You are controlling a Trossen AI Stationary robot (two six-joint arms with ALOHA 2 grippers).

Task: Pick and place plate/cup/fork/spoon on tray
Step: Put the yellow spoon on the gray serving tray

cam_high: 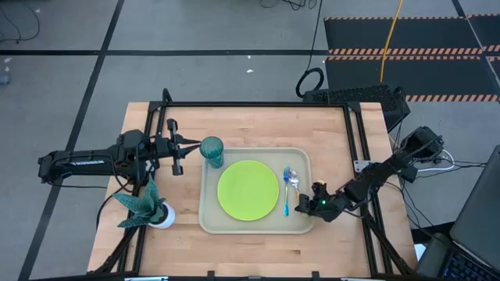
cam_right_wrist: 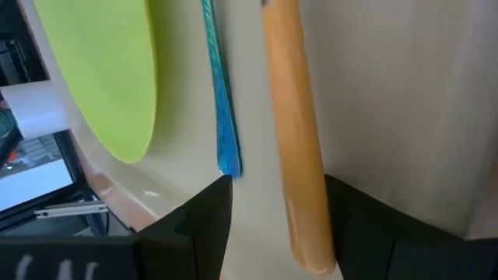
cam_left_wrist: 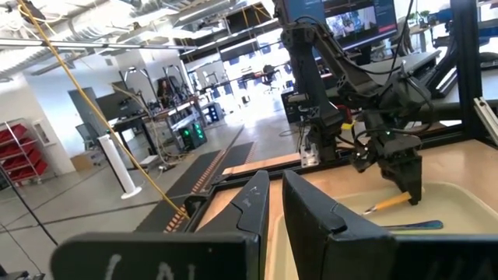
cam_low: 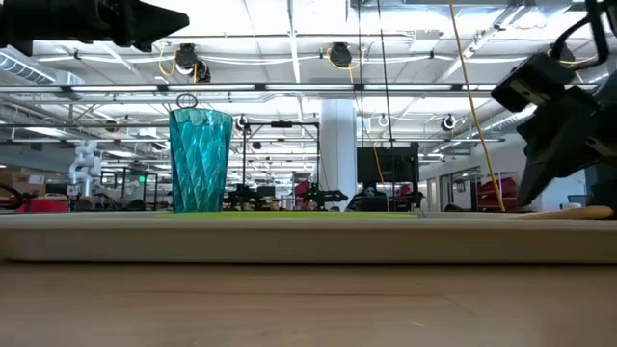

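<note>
1. Wooden surface is carrying the tray.
2. Left tool, fingers nearly closed and empty, is hovering beside the cup.
3. Plate, fork and spoon are lying on the tray.
4. Right tool is straddling the spoon handle, fingers spread.
5. Workshop benches and ceiling lights are filling the room behind.

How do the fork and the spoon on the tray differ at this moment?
The fork has a slim blue handle; the spoon has a thicker orange one. The fork lies clear of the right gripper, beside the plate; the spoon's handle lies between that gripper's open fingers. Both lie side by side on the tray, right of the plate.
</note>
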